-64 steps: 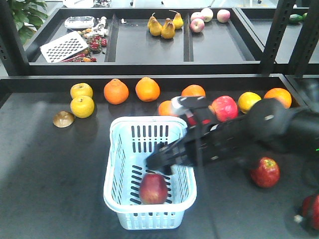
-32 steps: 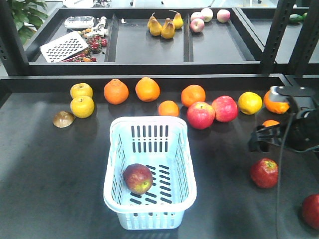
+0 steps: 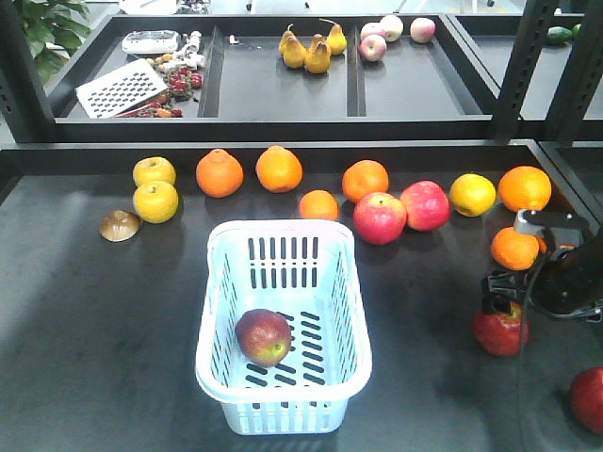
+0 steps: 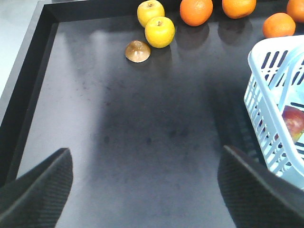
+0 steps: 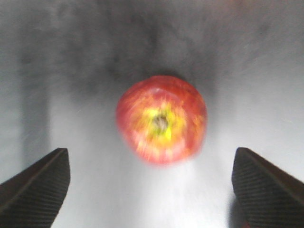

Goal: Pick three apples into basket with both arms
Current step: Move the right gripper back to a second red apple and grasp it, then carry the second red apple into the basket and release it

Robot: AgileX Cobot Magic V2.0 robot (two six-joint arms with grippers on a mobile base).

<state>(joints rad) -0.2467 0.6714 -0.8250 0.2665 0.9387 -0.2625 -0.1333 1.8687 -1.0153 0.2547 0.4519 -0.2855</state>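
One dark maroon-red apple (image 3: 263, 337) with a yellow-green patch lies on the slotted floor of the pale blue-white rectangular plastic basket (image 3: 215, 311). By my reading a third of the job is done. A second dark red apple (image 3: 499, 331) sits on the black tabletop (image 3: 113, 320) directly beneath the right gripper (image 3: 502, 294). A third dark red apple (image 3: 589, 397) lies on that gripper's outer side, cut by the frame's edge. Those two are left to move.

The right wrist view gives what the front view cannot. Its fingers (image 5: 33, 190) are spread wide with nothing gripped, and the second apple is centred between and ahead of them, stalk end up, though blurred. From the front only the gripper's black body shows over that apple, and I cannot tell whether they touch.

The left gripper (image 4: 146, 149) appears in its own camera alone. Its jaws are wide apart and empty over bare tabletop, with the basket off to its right and the basketed apple showing through the slats. Ahead of it lie two yellow round fruits (image 4: 159, 31) and a brown domed object (image 4: 137, 51).

Only the front view shows an orange (image 3: 514, 249) just beside the right gripper and two brighter pinkish-red apples (image 3: 380, 217) further off, towards the basket.
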